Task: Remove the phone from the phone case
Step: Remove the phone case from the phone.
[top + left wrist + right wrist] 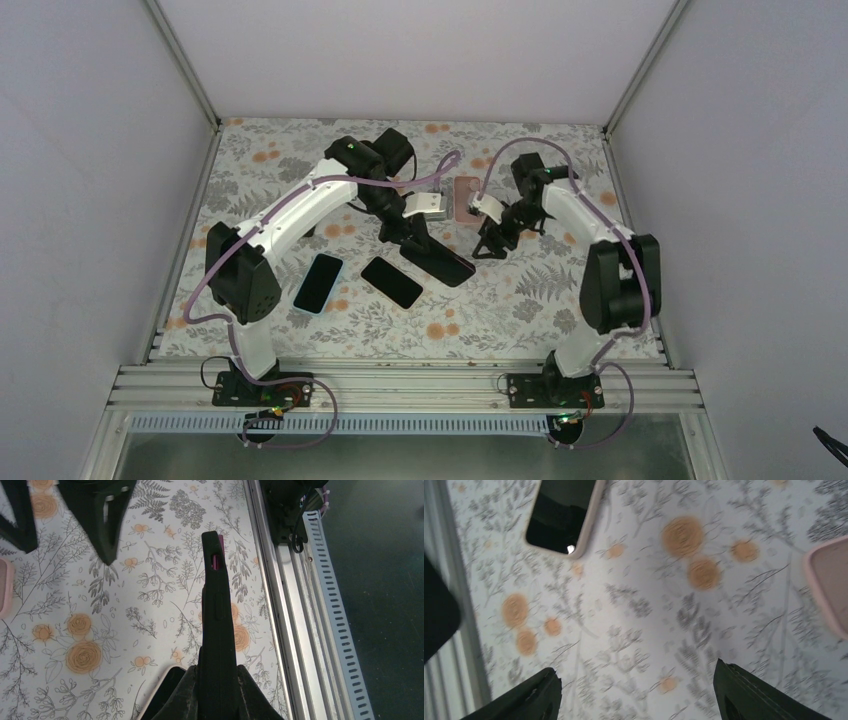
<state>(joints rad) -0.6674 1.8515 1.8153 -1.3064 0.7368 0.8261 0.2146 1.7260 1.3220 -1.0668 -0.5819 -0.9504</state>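
Observation:
My left gripper (418, 238) is shut on a black phone case (446, 264) and holds it tilted over the table's middle. In the left wrist view the case (216, 625) stands edge-on between my left gripper's (216, 672) fingers, and a purple sliver of the phone (215, 560) shows through a cut-out near its far end. My right gripper (490, 245) hovers just right of the case, open and empty. In the right wrist view its fingers (536, 697) stand wide apart over bare cloth, with the black case (436, 615) at the left edge.
Two dark phones (318, 283) (392, 282) lie flat left of the held case. An empty pink case (466, 195) lies behind the grippers and also shows in the right wrist view (829, 585). The metal rail (290, 630) runs along the near table edge.

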